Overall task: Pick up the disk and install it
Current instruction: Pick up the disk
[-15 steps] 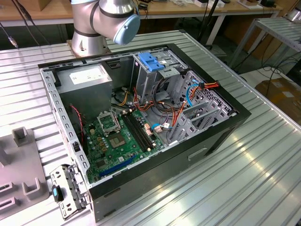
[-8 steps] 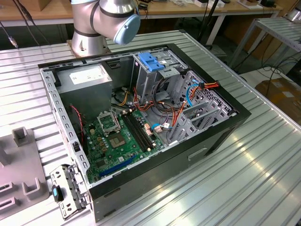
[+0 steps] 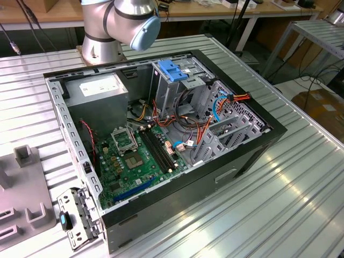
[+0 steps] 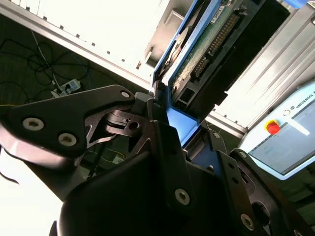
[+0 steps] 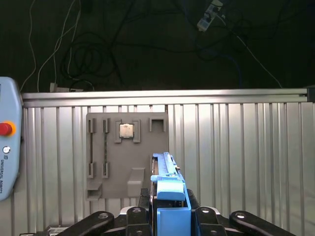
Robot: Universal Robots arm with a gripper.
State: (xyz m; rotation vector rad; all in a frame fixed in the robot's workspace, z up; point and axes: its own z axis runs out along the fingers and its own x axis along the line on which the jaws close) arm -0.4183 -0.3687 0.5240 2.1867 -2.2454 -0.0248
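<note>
- While the gripper point(image 5: 170, 201) has its jaws clamped onto the blue frame of the disk point(image 5: 165, 169), one jaw on each flat side, the disk stands on edge. Its long axis runs straight out from the jaws, in line with the tool.
- Seen in the first wrist view, the disk hangs over the ribbed table point(image 5: 236, 157), by the edge of the grey tray point(image 5: 110, 167) that carries a chip point(image 5: 126, 130).
- Its circuit-board face shows in the second wrist view.
- Just beside the grey tray in the exterior view lies the open computer case point(image 3: 188, 199), with its drive cage point(image 3: 172, 80) on the side far from the tray.
- Room at the cage looks tight to me, because loose cables point(image 3: 199, 134) crowd its foot.
</note>
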